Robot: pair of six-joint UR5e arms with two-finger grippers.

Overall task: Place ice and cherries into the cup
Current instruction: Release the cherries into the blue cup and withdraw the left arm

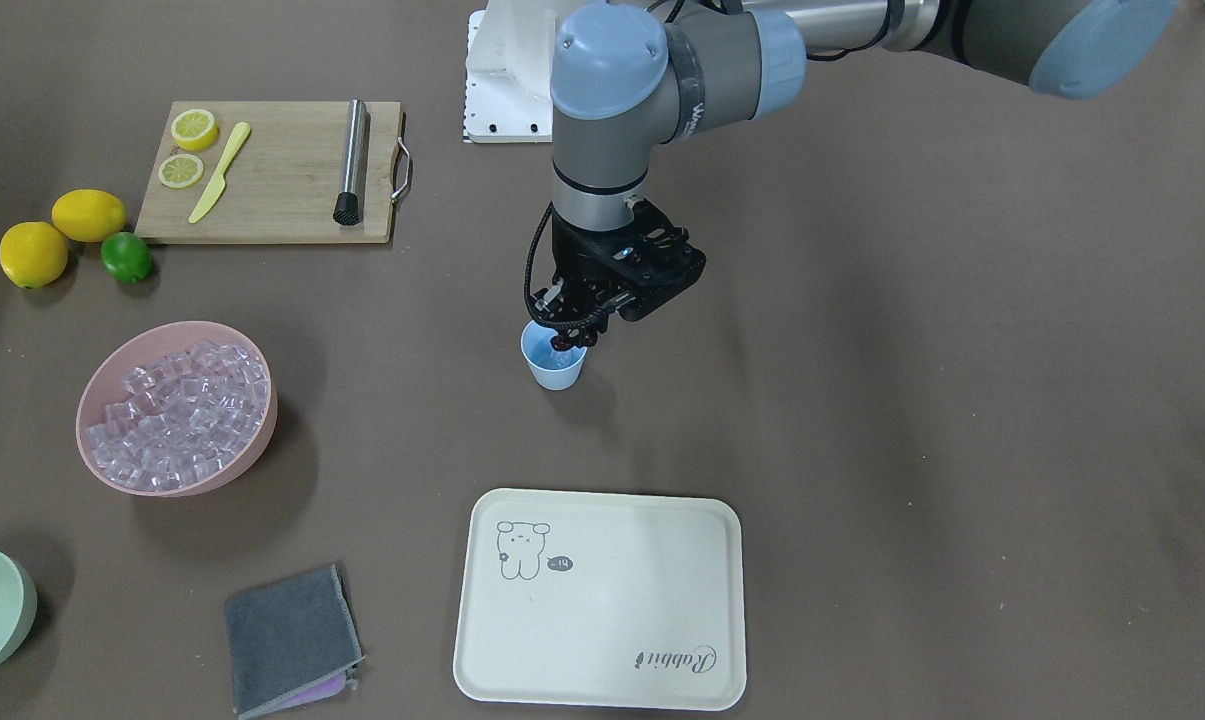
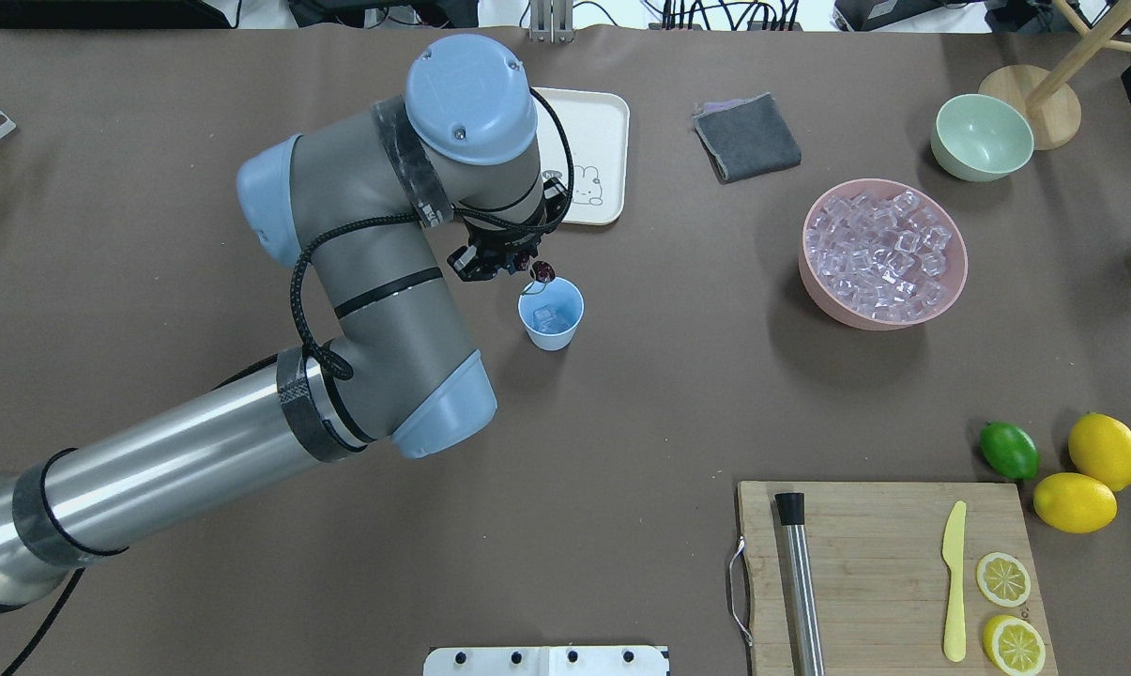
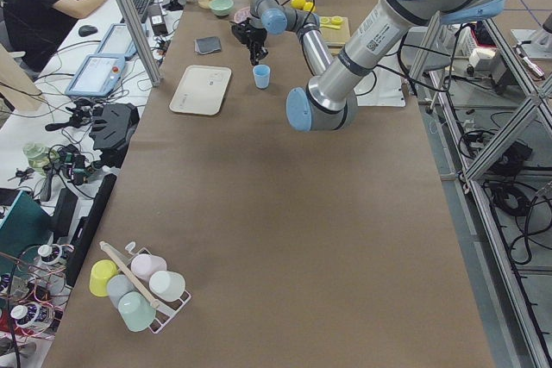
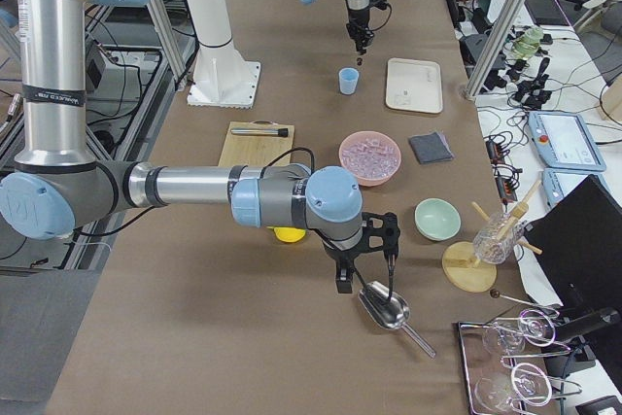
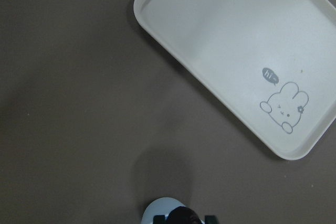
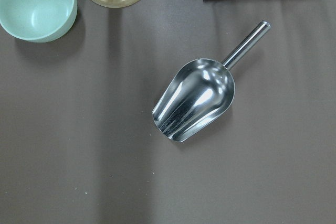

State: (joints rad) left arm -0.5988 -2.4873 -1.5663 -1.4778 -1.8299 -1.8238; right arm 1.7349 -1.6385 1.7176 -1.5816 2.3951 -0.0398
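**Left Gripper Over Cup, Cherries Held**

Check the cream tray first. It is printed with "Rabbit" in script and a bunny sketch with a "hi" speech bubble. The pink bowl is heaped with ice and stands well apart from the cup. The right gripper hangs over a steel scoop; its fingers are wide apart. The left gripper hangs over the cup's rim, pinched on the cherries. The light-blue cup stands upright between the tray and the robot base, with ice inside.
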